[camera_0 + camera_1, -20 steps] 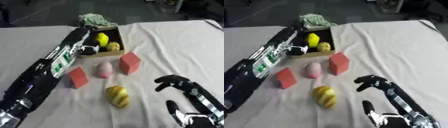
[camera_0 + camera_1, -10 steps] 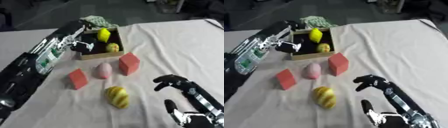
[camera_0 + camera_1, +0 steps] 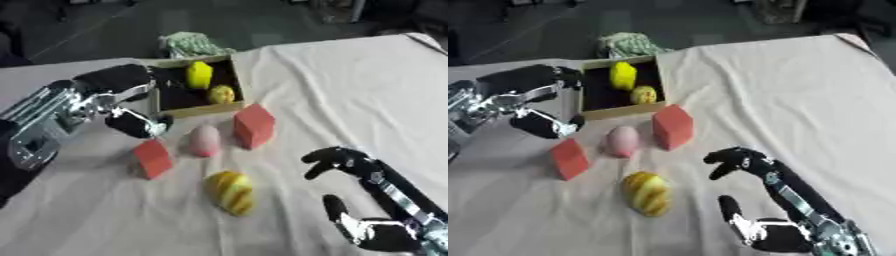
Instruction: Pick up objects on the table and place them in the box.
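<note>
Left eye view: box (image 3: 198, 109) sits at 12 o'clock on the white-covered tabletop (image 3: 350, 90), w/ a tall yellow item (image 3: 199, 75) and a small round yellow item (image 3: 221, 94) inside. Green-white crumpled thing (image 3: 192, 45) lies just beyond the box, at its 12 o'clock.

Left hand (image 3: 122, 90) hovers at the box's 9 o'clock, beside its left wall, fingers loosely curled, holding nothing; thumb hangs above the small red block (image 3: 153, 158).

Still on the tabletop, approx. center: larger red block (image 3: 254, 126) at the box's 5 o'clock, near its front edge; pink egg-shaped item (image 3: 205, 141) just beside it at its 9 o'clock; small red block further toward 8 o'clock; yellow striped item (image 3: 230, 192) at 6 o'clock from the pink one, apart from the rest.

Right hand (image 3: 776, 235) rests idle at the lower right, approx. 5 o'clock, palm facing inward, fingers raised and relaxed w/ tips bent over, empty.
</note>
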Controlling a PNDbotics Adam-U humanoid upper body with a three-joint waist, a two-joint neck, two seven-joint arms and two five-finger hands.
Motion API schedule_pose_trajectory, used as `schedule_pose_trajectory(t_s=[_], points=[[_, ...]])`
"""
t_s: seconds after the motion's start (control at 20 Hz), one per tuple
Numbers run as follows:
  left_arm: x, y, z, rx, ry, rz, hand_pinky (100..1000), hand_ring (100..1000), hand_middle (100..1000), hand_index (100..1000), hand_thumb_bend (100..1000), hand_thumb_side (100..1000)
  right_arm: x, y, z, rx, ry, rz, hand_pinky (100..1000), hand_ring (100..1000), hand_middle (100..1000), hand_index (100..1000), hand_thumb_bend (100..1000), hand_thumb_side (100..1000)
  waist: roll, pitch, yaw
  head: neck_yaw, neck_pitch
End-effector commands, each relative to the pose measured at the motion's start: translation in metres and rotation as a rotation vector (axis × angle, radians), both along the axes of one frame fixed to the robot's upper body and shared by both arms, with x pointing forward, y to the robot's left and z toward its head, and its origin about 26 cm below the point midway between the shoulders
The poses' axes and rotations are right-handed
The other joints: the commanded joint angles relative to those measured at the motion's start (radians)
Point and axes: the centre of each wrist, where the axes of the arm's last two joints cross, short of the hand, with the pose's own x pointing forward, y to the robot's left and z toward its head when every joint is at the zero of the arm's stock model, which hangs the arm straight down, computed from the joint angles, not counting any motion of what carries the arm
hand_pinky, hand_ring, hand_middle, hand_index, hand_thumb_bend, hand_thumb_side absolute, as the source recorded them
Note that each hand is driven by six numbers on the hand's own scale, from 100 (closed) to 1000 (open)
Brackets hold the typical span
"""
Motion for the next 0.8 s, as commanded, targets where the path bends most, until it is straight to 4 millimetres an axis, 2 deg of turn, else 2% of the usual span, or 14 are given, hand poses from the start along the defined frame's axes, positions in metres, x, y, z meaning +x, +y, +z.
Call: schedule_pose_trajectory(t_s=[0.05,0.1,0.15,0.2,0.25,0.55,0.8], points=[[-0.017,0.013,0.019,0.119,-0.051,-0.033,848,837,848,918,387,402,0.000,-0.003,0.005,-0.022,-0.019,-0.002,694,680,792,908,100,432,0.001,-0.019,-0.001,0.002,-0.005],[-0.022,0.014,0.022,0.151,-0.059,-0.049,848,838,850,919,397,406,0.000,-0.003,0.005,-0.023,-0.019,-0.001,694,680,792,908,100,432,0.002,-0.019,-0.001,0.002,-0.005],[-0.027,0.014,0.024,0.183,-0.068,-0.064,851,846,861,925,481,442,0.000,-0.003,0.005,-0.024,-0.019,0.000,694,680,792,909,100,432,0.003,-0.020,-0.002,0.002,-0.006],[-0.033,0.014,0.026,0.215,-0.078,-0.081,852,847,862,925,489,445,0.000,-0.003,0.005,-0.024,-0.020,0.000,694,680,792,908,100,432,0.003,-0.020,-0.002,0.002,-0.006],[-0.038,0.014,0.029,0.247,-0.089,-0.097,852,850,868,927,559,478,0.000,-0.003,0.005,-0.025,-0.020,0.000,694,681,793,909,100,432,0.003,-0.020,-0.002,0.002,-0.007],[-0.067,0.008,0.047,0.412,-0.178,-0.185,841,842,861,912,648,517,0.000,-0.003,0.005,-0.025,-0.020,0.001,694,681,793,909,100,432,0.003,-0.020,-0.002,0.002,-0.009],[-0.059,0.011,0.043,0.487,-0.216,-0.205,836,836,853,899,701,544,0.000,-0.002,0.005,-0.024,-0.021,0.003,695,681,793,909,100,432,0.002,-0.020,-0.003,0.002,-0.009]])
